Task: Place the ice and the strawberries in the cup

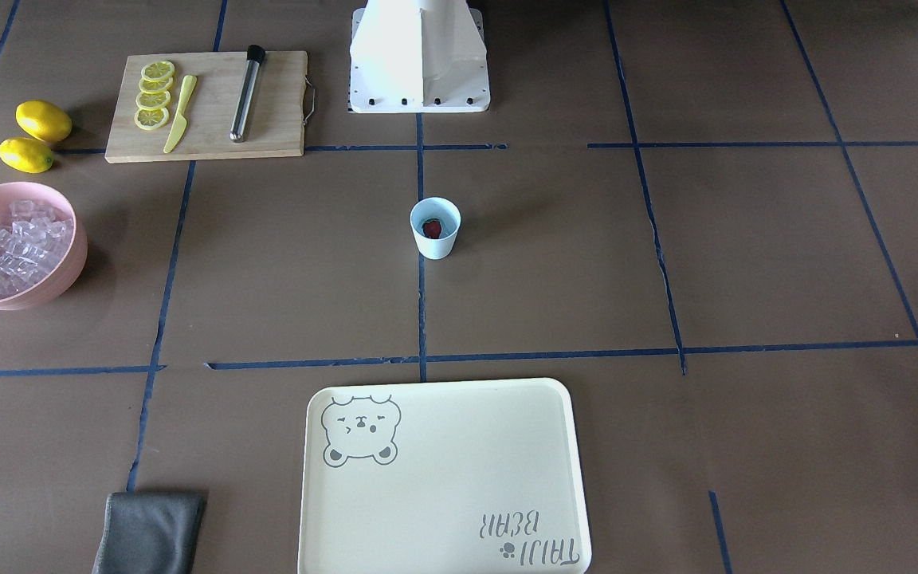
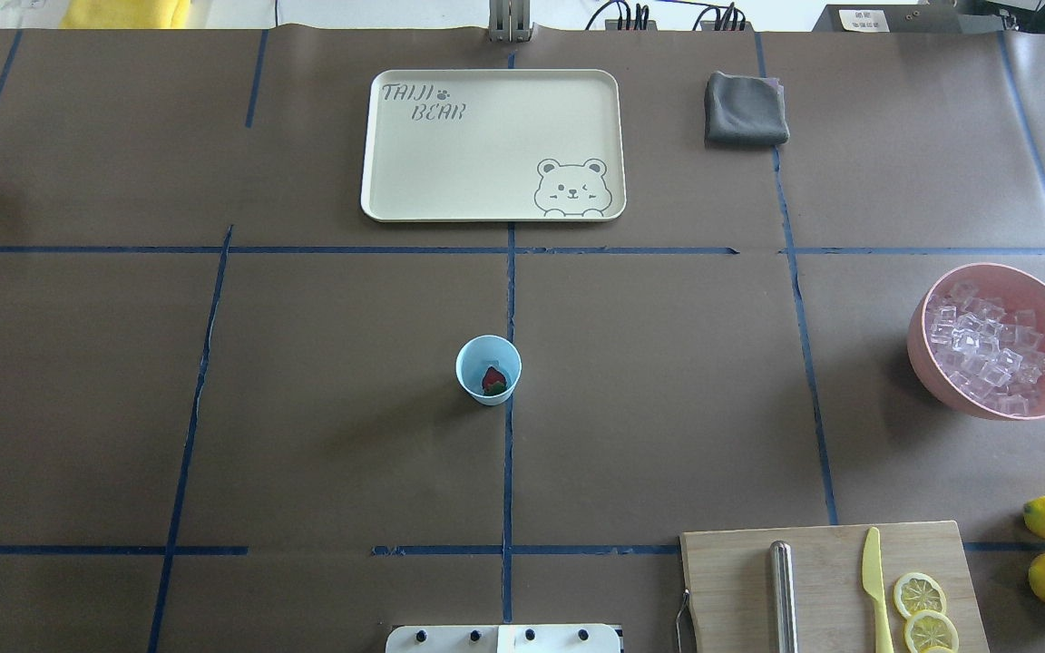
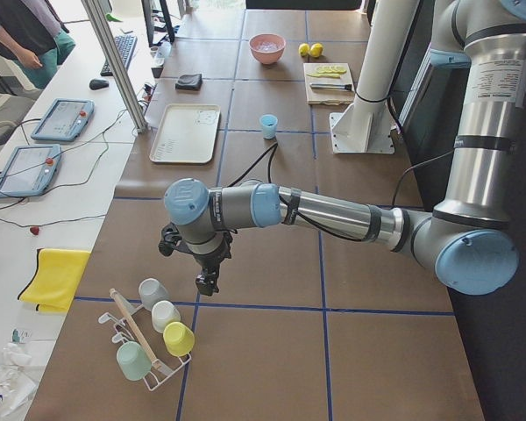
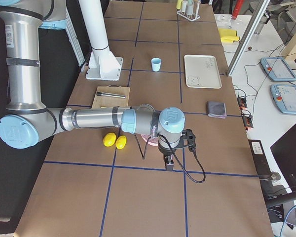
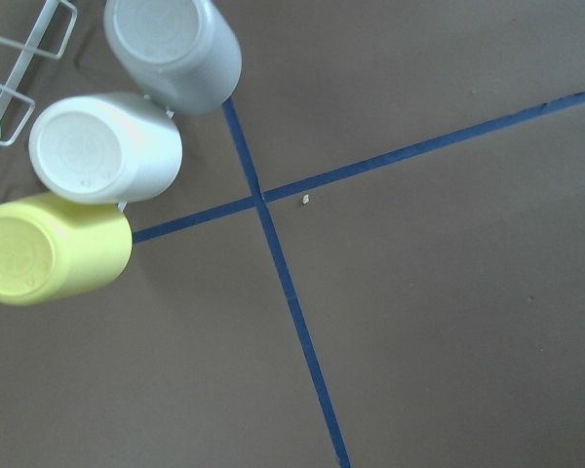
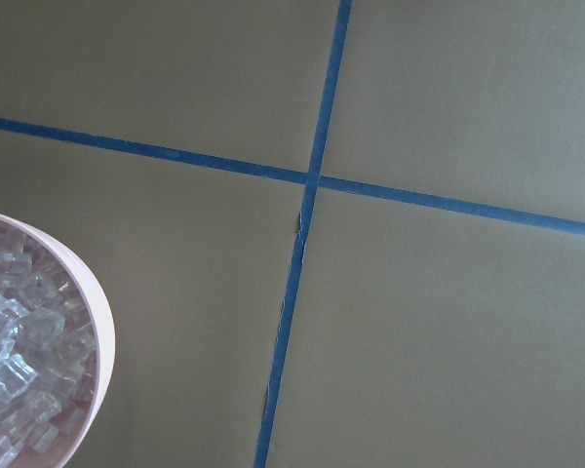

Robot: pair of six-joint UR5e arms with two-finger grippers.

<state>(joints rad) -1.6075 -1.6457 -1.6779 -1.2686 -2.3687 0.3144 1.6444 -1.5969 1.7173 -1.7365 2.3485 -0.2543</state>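
The pale-blue cup (image 1: 435, 231) stands upright at the table's middle, also in the overhead view (image 2: 488, 363). A red strawberry (image 1: 432, 229) lies inside it; I see no ice in it. The ice (image 1: 13, 247) fills a pink bowl (image 2: 920, 337) at the robot's right, partly in the right wrist view (image 6: 19, 331). My left gripper (image 3: 209, 282) hangs far from the cup, beside a cup rack; I cannot tell whether it is open. My right gripper (image 4: 168, 163) hangs just past the pink bowl; I cannot tell its state. No fingers show in either wrist view.
A wooden board (image 1: 268, 119) holds lemon slices (image 1: 154, 96), a yellow knife (image 1: 180, 114) and a metal muddler (image 1: 246, 93). Two lemons (image 1: 37, 134) lie beside it. A cream tray (image 2: 486, 145) and a grey cloth (image 2: 745, 109) lie on the far side. A rack of upturned cups (image 5: 107, 146) sits at the left end.
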